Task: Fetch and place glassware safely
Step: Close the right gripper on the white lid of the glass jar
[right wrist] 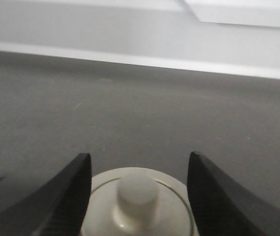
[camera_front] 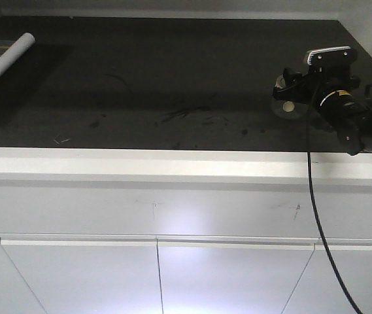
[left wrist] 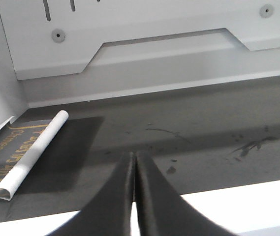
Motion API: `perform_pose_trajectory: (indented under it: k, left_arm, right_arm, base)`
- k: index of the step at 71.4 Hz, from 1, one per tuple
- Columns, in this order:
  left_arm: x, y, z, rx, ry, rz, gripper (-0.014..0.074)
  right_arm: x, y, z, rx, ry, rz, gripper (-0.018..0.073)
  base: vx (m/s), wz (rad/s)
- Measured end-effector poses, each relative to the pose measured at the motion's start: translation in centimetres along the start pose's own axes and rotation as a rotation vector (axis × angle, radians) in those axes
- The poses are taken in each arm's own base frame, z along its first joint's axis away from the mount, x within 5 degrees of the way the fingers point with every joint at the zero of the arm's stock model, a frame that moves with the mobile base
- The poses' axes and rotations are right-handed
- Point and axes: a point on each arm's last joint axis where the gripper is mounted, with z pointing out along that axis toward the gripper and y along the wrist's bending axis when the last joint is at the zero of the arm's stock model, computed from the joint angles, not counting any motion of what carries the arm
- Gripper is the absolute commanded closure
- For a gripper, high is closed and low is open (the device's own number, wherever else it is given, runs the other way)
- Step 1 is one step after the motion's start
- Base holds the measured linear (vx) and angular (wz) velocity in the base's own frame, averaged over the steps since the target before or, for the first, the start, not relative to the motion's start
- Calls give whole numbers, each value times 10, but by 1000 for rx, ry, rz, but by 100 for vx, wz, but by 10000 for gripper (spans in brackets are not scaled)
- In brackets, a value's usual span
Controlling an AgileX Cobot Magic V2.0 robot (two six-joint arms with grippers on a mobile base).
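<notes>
dark matte shelf surface (camera_front: 172, 85), scuffed. pale grey rolled tube (camera_front: 6, 62) lies far left. left gripper (left wrist: 134, 162): fingers pressed together, empty. right gripper (right wrist: 139, 157): fingers spread, flanking the small clear glass jar with cream-white knobbed lid (right wrist: 137, 201), upright at shelf right; contact unclear.

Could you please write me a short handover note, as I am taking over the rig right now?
Left gripper: shut, empty, near the dark counter's front edge.
Right gripper: fingers on either side of the glass jar; whether they press on it cannot be told.
Jar: upright on the counter at its right end, lid on.
Done: the reach. Left: secure the grasp, lift, place safely.
</notes>
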Motion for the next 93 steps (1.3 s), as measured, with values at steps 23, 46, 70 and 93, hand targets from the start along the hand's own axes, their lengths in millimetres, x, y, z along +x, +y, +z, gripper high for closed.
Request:
perform_pose_trajectory:
  k: [23,46,70,93]
  left_arm:
    - [1,0,0,-1,13,0,603]
    - [1,0,0,-1,14,0,603]
    - [1,0,0,-1,15,0,603]
    - [1,0,0,-1,15,0,603]
  right_arm:
    - [2,0,1,-4,-3,-2,137]
    - [14,0,5,13,-12,41,204]
    - [14,-1,5,18,-18,47,570]
    - [11,-1,5,18,-14,40,567]
  base:
    - [0,0]
    - [0,0]
    - [0,0]
    - [0,0]
